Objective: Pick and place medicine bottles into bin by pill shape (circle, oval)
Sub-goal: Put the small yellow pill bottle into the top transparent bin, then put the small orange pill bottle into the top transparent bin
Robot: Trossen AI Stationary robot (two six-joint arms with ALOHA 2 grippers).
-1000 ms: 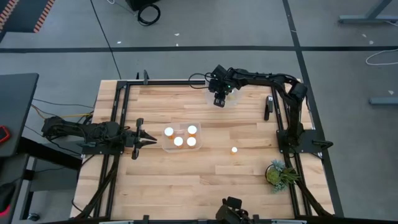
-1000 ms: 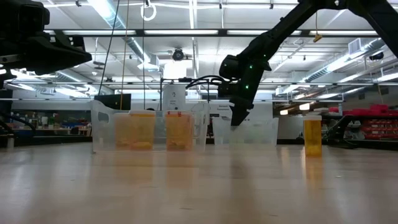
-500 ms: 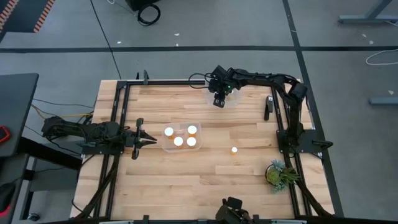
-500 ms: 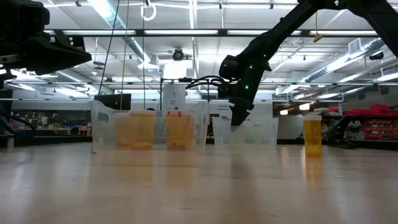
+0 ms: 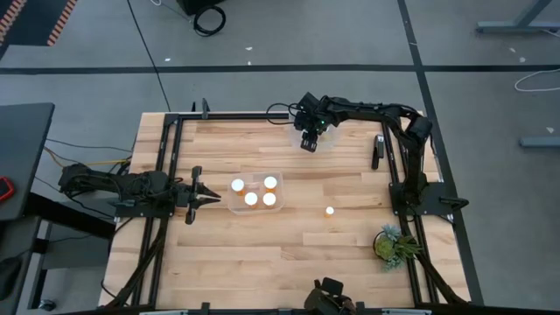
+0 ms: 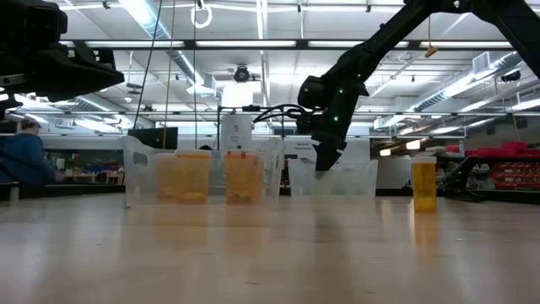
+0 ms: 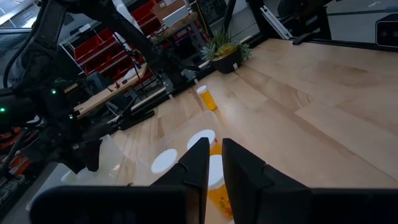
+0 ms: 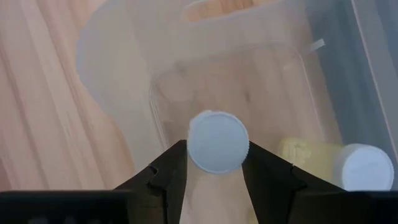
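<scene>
My right gripper point(image 5: 307, 142) point(image 8: 216, 163) hangs at the table's far side over a clear bin point(image 5: 322, 133) point(image 8: 118, 43), shut on a white-capped medicine bottle point(image 8: 217, 141). Another bottle point(image 8: 359, 167) is in that bin. A second clear bin point(image 5: 254, 194) point(image 6: 202, 173) at mid-table holds several orange bottles point(image 5: 251, 199) standing on their bases. One bottle point(image 5: 329, 210) point(image 6: 423, 184) stands alone on the table to its right. My left gripper point(image 5: 210, 199) point(image 7: 215, 163) is slightly open and empty, level, just left of the mid-table bin. My right gripper pinches the bottle at its white cap point(image 8: 194, 148) between its two fingers, one on each side. The fingers point down from above. The bottle is upright, cap up, over the bin's floor; the cap hides its body and whether its base rests on the bin.
A small green plant point(image 5: 394, 244) stands near the table's right front corner. Black rails point(image 5: 166, 175) run along the left and right sides of the table. Bare wood lies between the two bins and along the near edge. A person in blue point(image 6: 24, 159) is in the room behind.
Both arms have kept still, the right gripper staying over the far bin with the bottle. A person in blue has come into the low view at the far left of the room.
</scene>
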